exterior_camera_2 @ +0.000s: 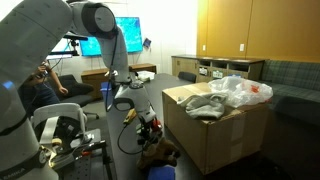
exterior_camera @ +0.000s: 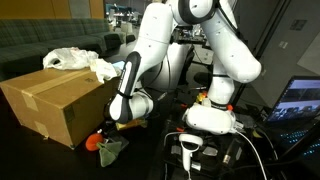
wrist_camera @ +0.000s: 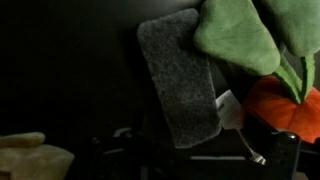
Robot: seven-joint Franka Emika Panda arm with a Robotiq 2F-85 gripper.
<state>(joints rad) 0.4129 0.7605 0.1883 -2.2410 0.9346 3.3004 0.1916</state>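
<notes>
While your jaws stand wide w/ nothing in them, gripper hangs low just beside box, right beside carrot toy. Centre on its orange body, not leaves; grey pad prob. lies alongside, so steer clear.

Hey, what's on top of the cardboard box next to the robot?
Crumpled white plastic lies across the closed top of the cardboard box. Whatever sits inside is hidden beneath the lid.
</notes>
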